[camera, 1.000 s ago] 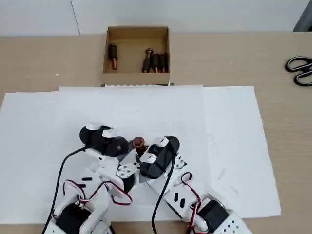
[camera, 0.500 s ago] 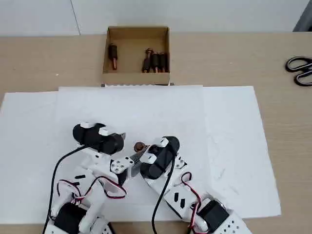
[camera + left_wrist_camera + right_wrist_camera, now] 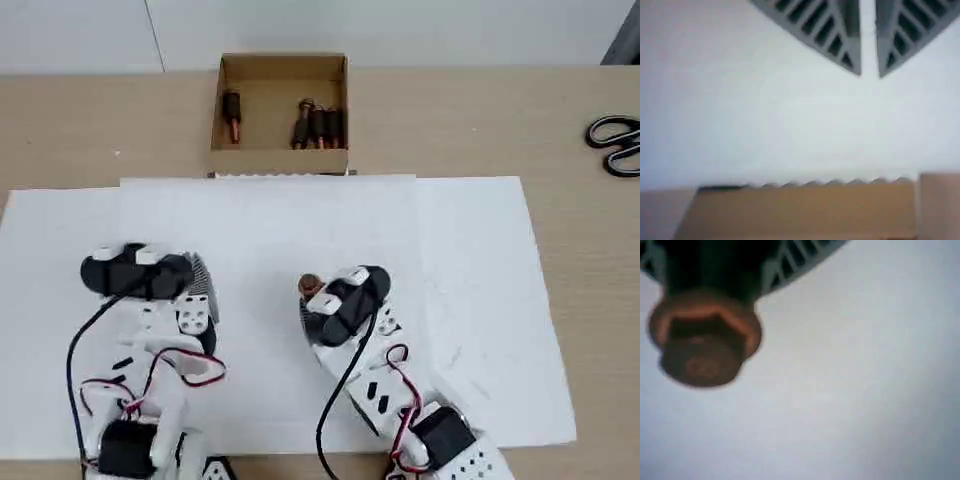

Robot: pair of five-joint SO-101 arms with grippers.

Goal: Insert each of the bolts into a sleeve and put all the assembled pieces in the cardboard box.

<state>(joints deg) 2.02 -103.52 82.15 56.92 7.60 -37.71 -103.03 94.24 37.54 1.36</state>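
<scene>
Pinches the copper hex-headed bolt [image 3: 310, 285], its shank in a dark sleeve [image 3: 710, 265], between the pressed-together fingers of the right gripper [image 3: 315, 298], above the middle of the white paper sheet [image 3: 300, 220]. Shows the left gripper [image 3: 869, 75] well apart, fingers a narrow slit apart over paper. Holds four assembled pieces [image 3: 318, 125] in the cardboard box [image 3: 283, 160] beyond the sheet.

White paper sheets [image 3: 470, 260] cover the near part of the wooden table [image 3: 100, 120]; black-handled scissors [image 3: 615, 143] lie at its far right edge.
</scene>
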